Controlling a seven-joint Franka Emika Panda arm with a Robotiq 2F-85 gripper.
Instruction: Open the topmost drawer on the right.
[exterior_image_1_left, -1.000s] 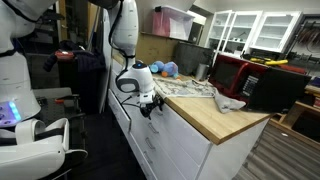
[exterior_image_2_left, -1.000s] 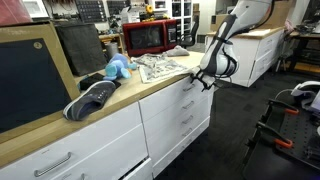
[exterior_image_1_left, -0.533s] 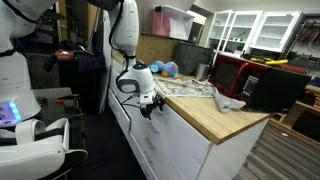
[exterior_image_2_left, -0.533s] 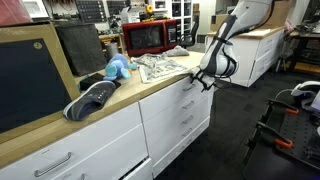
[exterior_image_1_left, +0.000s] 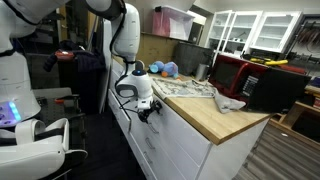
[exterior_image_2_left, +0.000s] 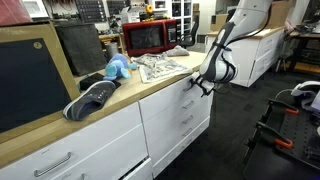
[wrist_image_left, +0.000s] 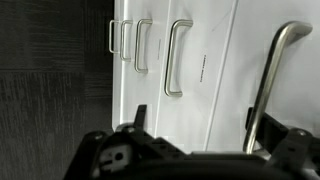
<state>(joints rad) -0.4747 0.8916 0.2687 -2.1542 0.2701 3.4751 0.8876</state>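
The topmost drawer (exterior_image_2_left: 166, 93) is the shallow white front just under the wooden counter on the right-hand cabinet. It looks shut. In the wrist view its white front (wrist_image_left: 225, 85) fills the right side, with its silver handle (wrist_image_left: 274, 80) beside it. My gripper (exterior_image_2_left: 199, 86) hangs at that handle's height in both exterior views (exterior_image_1_left: 150, 110). In the wrist view the gripper (wrist_image_left: 196, 120) is open, its fingers spread wide, and the handle runs down right by one finger. I cannot tell whether that finger touches it.
Further white drawer fronts with the same handles (wrist_image_left: 177, 58) stand beside the top one. On the counter lie newspapers (exterior_image_2_left: 160, 67), a blue plush toy (exterior_image_2_left: 118, 68), a grey shoe (exterior_image_2_left: 92, 100) and a red microwave (exterior_image_2_left: 150, 36). A white robot (exterior_image_1_left: 20, 110) stands across the aisle.
The arm has shifted slightly, and the gripper sits a little lower. The drawer has not visibly moved.
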